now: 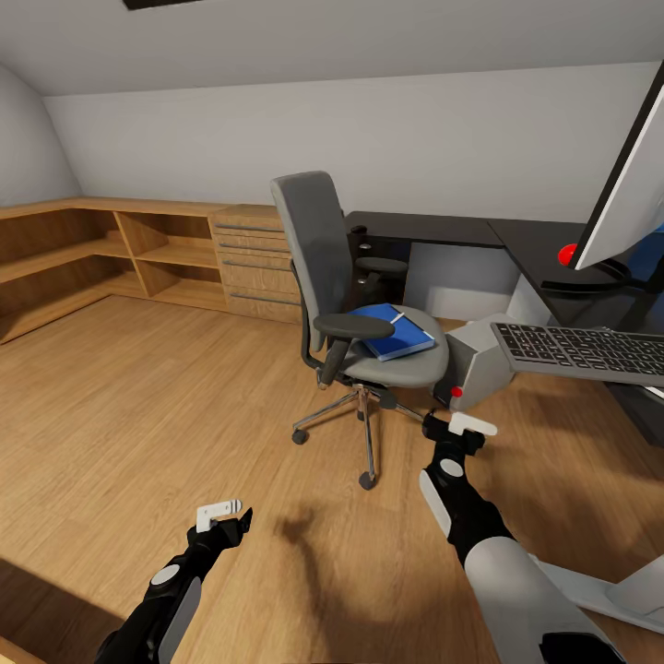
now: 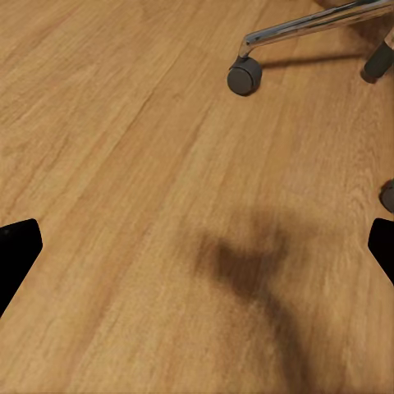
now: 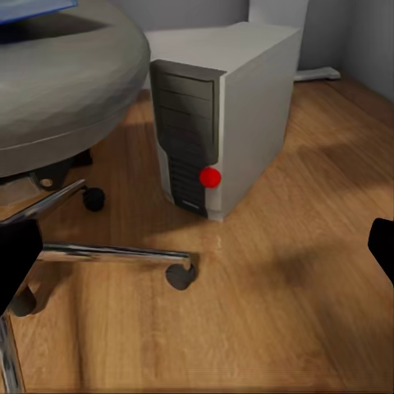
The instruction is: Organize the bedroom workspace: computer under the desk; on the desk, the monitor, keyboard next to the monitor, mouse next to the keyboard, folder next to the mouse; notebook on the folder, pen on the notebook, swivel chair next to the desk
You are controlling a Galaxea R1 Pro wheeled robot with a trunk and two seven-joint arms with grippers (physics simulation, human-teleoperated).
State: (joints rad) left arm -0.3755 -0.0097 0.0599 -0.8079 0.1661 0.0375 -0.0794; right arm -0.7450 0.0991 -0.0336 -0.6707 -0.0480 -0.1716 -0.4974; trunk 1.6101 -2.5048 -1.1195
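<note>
— Resting where, the folder?
— On the swivel chair seat; computer just beside it.
— Grippers?
— Left gripper and right gripper: fingers spread, empty.

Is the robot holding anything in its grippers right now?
No. Both are empty: the left gripper hangs open over bare floor, and the right gripper is open too, facing the computer without touching it.
</note>
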